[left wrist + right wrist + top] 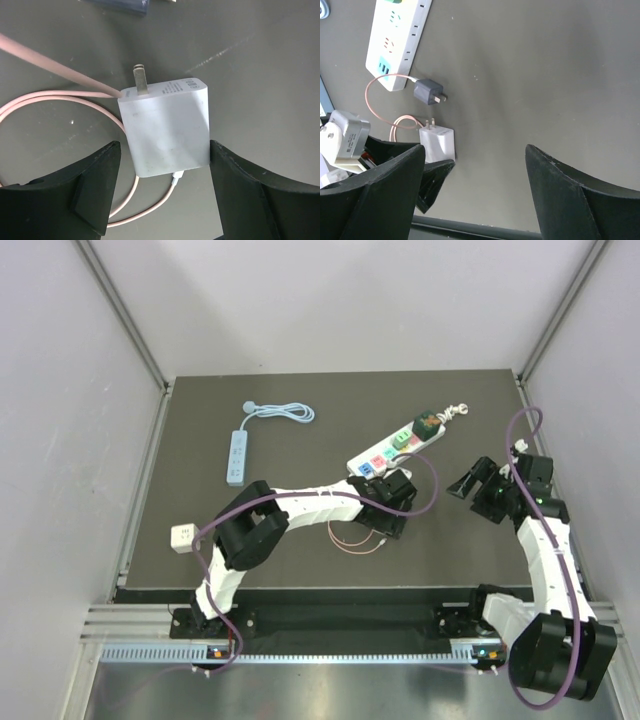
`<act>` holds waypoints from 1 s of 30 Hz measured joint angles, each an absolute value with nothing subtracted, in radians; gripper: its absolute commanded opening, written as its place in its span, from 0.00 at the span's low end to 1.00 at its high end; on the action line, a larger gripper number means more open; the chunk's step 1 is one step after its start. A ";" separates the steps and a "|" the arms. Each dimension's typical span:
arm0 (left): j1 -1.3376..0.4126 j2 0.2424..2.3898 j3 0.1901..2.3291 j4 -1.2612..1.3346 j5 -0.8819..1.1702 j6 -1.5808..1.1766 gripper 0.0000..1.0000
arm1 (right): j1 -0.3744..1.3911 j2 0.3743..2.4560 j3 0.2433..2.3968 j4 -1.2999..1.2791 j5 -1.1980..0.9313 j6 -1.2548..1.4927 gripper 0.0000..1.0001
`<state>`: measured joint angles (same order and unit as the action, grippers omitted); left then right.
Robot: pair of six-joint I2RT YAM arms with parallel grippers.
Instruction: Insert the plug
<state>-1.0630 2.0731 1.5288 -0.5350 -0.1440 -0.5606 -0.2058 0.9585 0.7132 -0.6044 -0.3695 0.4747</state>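
Observation:
A white charger plug (165, 127) lies flat on the dark mat, its two prongs pointing away from me and a thin pink cable (45, 100) looping from its base. My left gripper (165, 150) is open and straddles the plug, one finger on each side; the right finger (235, 180) is almost against its side. The plug also shows in the right wrist view (437, 142). The white power strip (395, 450) with coloured sockets lies just beyond it. My right gripper (475, 483) is open and empty, hovering to the right of the strip.
A dark blue adapter (427, 91) lies between the plug and the strip's end (395, 40). A green and brown plug (425, 423) sits in the strip's far end. A pale blue power strip (237, 455) lies at the back left, and a small white adapter (182, 537) at the left edge.

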 measured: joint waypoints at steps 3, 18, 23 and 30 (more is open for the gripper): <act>-1.063 2.073 1.528 -0.531 -0.133 -0.560 0.73 | -0.205 0.958 0.713 -0.603 -0.369 0.474 0.80; -1.058 2.062 1.538 -0.534 -0.036 -0.548 0.00 | -0.134 0.930 0.713 -0.595 -0.374 0.483 0.77; -1.031 1.804 1.287 -0.317 0.215 -0.511 0.00 | -0.121 0.877 0.714 -0.583 -0.426 0.505 0.77; -1.013 1.548 1.135 -0.052 0.535 -0.340 0.00 | -0.120 0.772 0.747 -0.559 -0.494 0.543 0.77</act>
<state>-1.0134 1.5478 1.1347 -0.0517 0.5354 -0.3397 -0.1196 0.7719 0.7471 -0.5591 -0.4942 0.5434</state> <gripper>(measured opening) 0.611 0.773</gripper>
